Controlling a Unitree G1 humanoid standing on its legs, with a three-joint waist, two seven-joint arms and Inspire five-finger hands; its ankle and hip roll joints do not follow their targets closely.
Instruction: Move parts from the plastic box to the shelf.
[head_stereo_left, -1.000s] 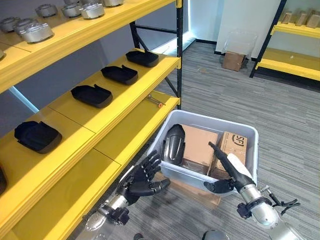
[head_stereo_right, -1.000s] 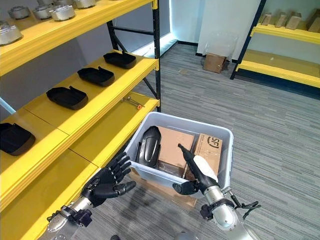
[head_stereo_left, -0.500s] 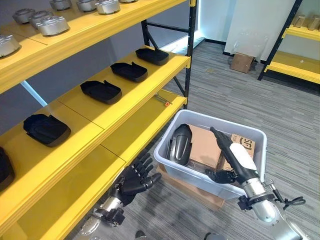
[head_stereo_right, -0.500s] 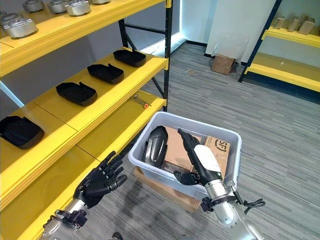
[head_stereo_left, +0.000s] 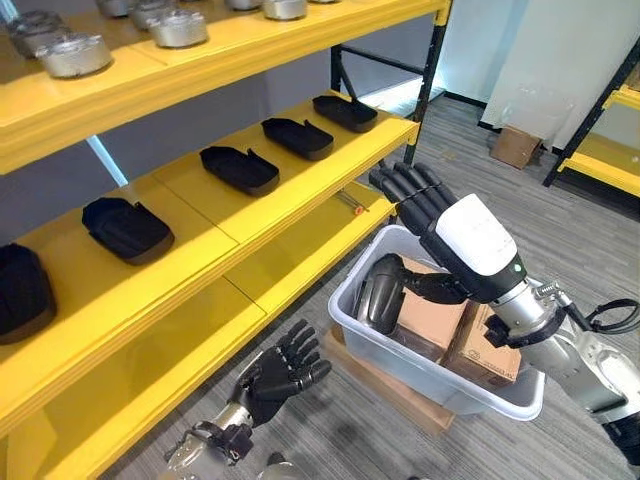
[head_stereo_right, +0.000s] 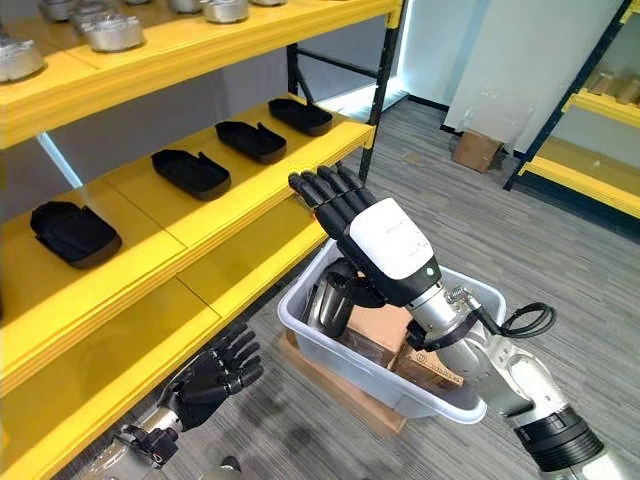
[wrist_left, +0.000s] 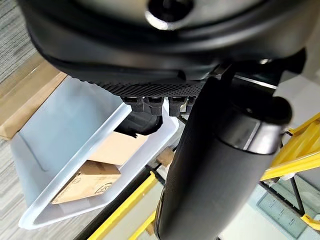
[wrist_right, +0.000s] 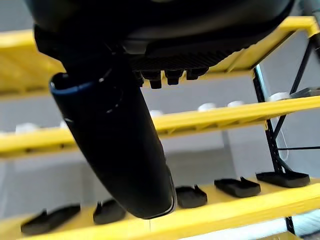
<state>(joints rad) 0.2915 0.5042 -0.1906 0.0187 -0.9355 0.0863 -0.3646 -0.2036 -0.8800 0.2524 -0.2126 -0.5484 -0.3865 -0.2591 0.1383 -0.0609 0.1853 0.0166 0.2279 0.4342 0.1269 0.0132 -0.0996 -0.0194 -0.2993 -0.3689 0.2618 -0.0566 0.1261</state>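
The glossy black part lies lengthwise along the plastic box's (head_stereo_left: 420, 375) left side, leaning against cardboard boxes (head_stereo_left: 450, 330). Right hand (head_stereo_left: 440, 215) hovers above it, fingers straight and spread, grasping nothing. Left hand (head_stereo_left: 275, 375), relaxed and empty, hangs near the yellow shelf (head_stereo_left: 230, 215).

You're in a warehouse or parts storeroom. Yellow racks (head_stereo_left: 250, 200) on black posts hold rows of black trays (head_stereo_left: 238, 168) and metal parts (head_stereo_left: 70, 55). Grey carpet floor (head_stereo_left: 500, 215), a second yellow rack (head_stereo_right: 590, 105) by the far wall, a cardboard box (head_stereo_left: 517, 146) on the floor.
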